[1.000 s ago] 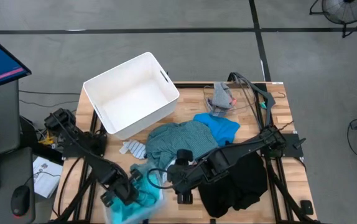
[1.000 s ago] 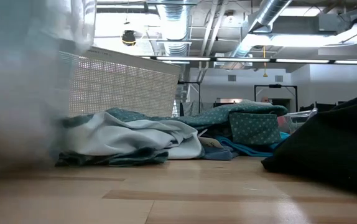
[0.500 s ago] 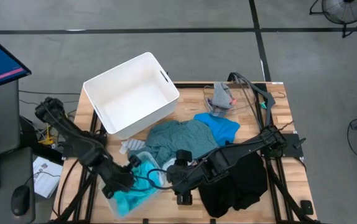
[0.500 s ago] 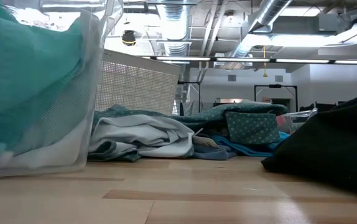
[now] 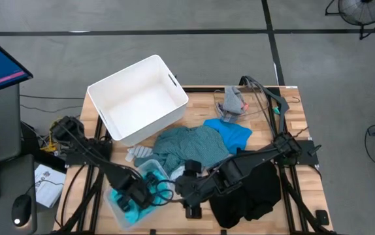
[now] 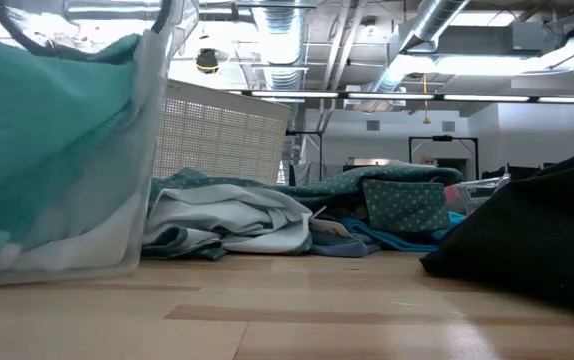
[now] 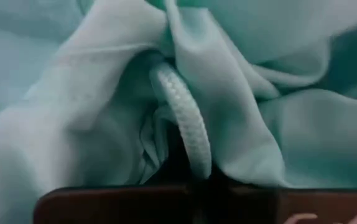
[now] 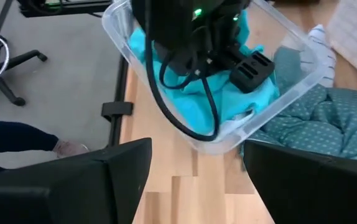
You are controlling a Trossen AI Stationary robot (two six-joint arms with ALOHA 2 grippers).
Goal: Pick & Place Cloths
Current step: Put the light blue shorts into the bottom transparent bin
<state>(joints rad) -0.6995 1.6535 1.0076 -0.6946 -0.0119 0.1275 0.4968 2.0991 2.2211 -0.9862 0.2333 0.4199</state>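
Cloths lie heaped across a pale wooden bench [image 5: 292, 114] with butcher-block strips, standing on a grey floor crossed by dark lines. Seen from bench height, the room beyond is an open workshop with silver ceiling ducts and strip lights.

The left tool [image 5: 134, 198] is pushed down inside a clear plastic tub [image 5: 114, 209] at the bench's near left corner, buried in a turquoise shirt [image 8: 191, 102]. Its wrist camera sees only soft, folded turquoise fabric and a white braided cord, so whether its fingers are open or shut on the cloth cannot be told. Half a second ago this tool sat at the tub's edge with more turquoise showing; now it is deeper over the tub and hides most of the shirt.

Just beside it, the right tool [image 5: 189, 207] hovers well above bare wood, its two dark fingers [image 8: 113, 168] partly open and holding nothing. It has barely shifted.

Beyond both tools lies a crumpled teal-grey dotted shirt [image 5: 191, 147], with a bright blue shirt [image 5: 233, 134] touching its far side. A large black garment [image 5: 256, 192] lies under the right arm. A striped sock [image 5: 138, 155] sits by a rigid white bin [image 5: 138, 98], and a grey-and-orange sock [image 5: 233, 101] rests in a second clear tub [image 5: 260, 104] farther off.
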